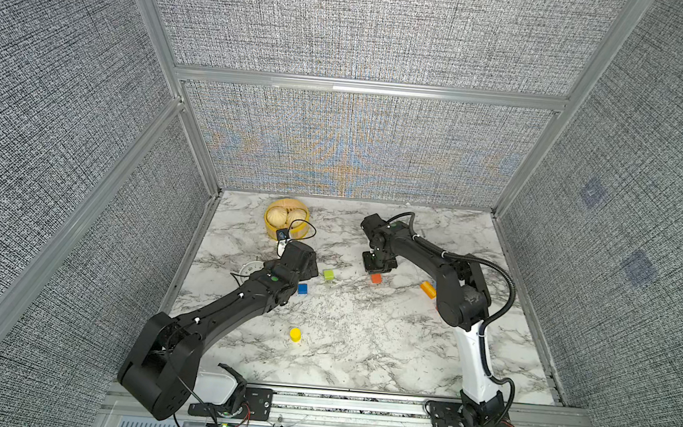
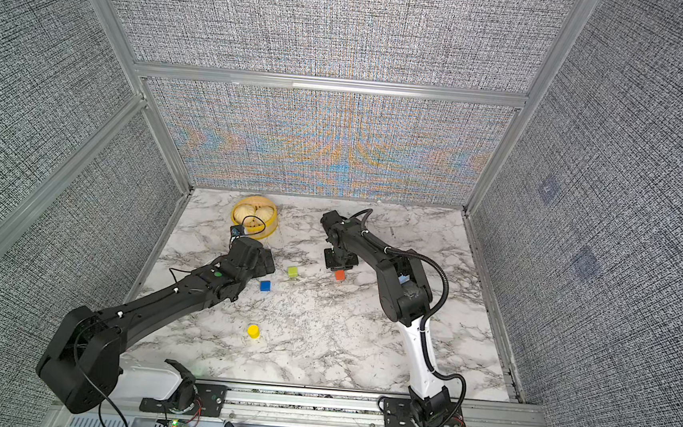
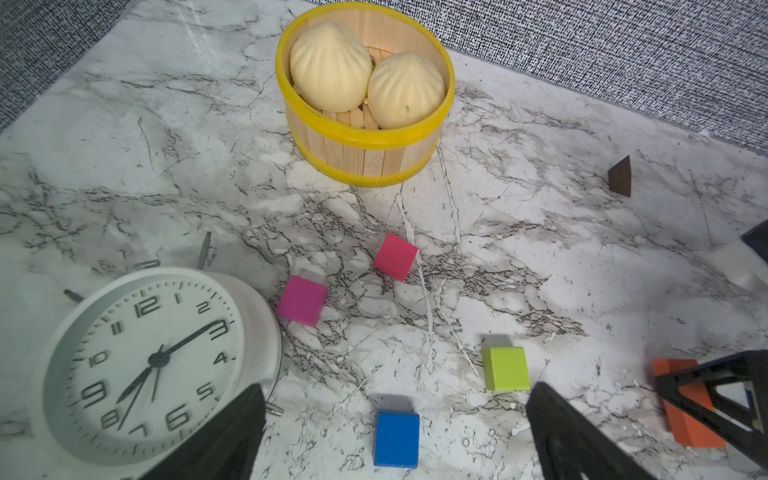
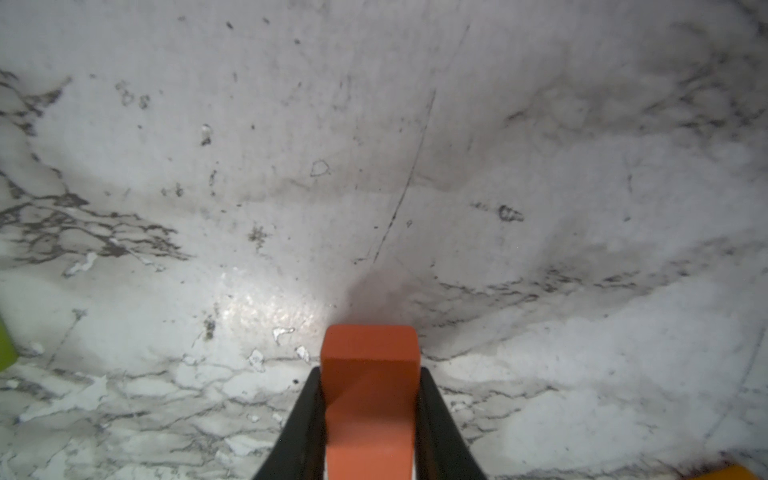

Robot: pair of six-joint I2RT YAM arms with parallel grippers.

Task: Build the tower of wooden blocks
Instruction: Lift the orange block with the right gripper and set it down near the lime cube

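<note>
The wood blocks lie singly on the marble; no tower shows in any view. My left gripper is open and raised, with the blue block between its spread fingers, untouched. A lime block, a magenta block, a pink-red cube and a dark brown wedge lie beyond. My right gripper is shut on the red-orange block, at or just above the tabletop. An orange bar lies by the right arm; a yellow cylinder stands nearer the front.
A white round clock stands right beside my left gripper's finger. The yellow basket of buns sits at the back left. Fabric walls close in the table on three sides.
</note>
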